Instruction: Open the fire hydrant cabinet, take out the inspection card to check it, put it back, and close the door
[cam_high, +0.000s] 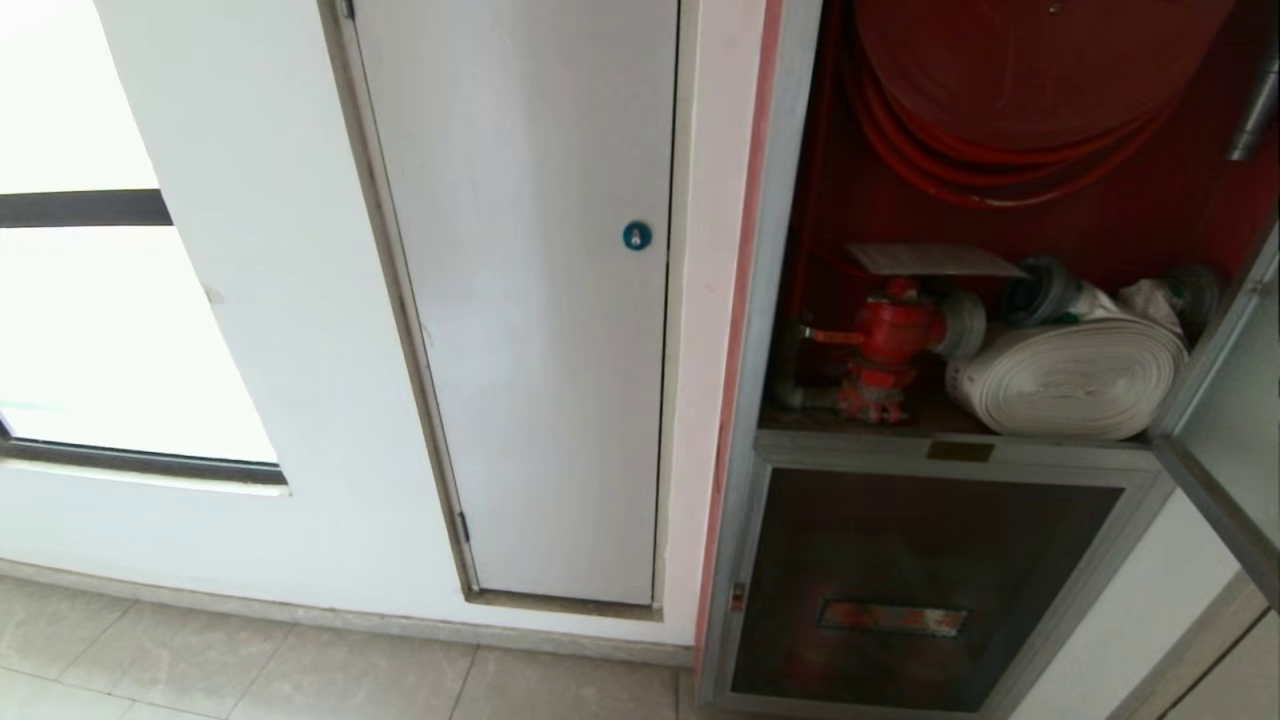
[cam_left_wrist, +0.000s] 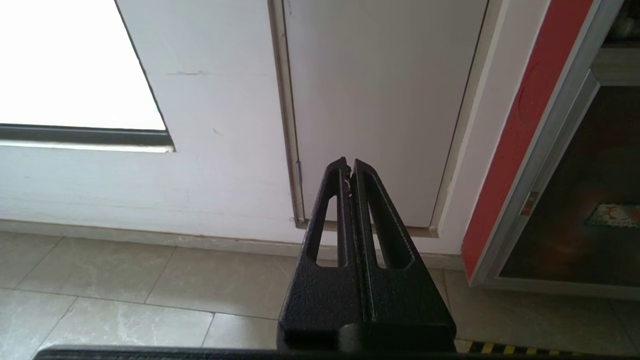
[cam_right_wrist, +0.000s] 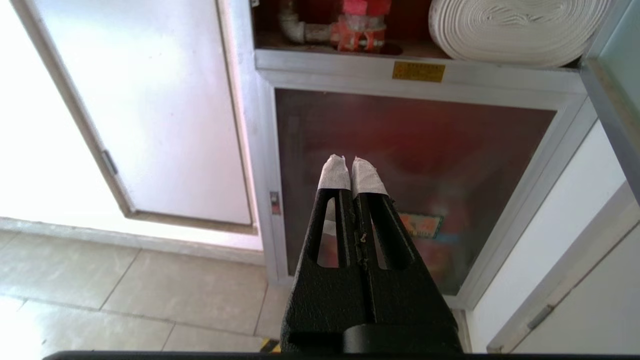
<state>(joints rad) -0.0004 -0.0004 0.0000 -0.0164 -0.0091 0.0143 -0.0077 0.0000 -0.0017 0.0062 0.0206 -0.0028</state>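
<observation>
1. The fire hydrant cabinet (cam_high: 960, 450) fills the right of the head view, its door (cam_high: 1225, 440) swung open at the right edge.
2. The inspection card (cam_high: 935, 260) lies flat above the red valve (cam_high: 890, 340), left of the white rolled hose (cam_high: 1070, 375).
3. The left gripper (cam_left_wrist: 350, 167) is pressed together, facing the white panel (cam_left_wrist: 380, 100).
4. The right gripper (cam_right_wrist: 349, 165), tips taped white, is pressed together before the lower glass pane (cam_right_wrist: 410, 150).

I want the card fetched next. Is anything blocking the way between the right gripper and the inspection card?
Nothing visible does. The door is swung open at the right, and the inspection card lies exposed atop the red valve. The right gripper hangs shut, lower, before the lower glass pane.
</observation>
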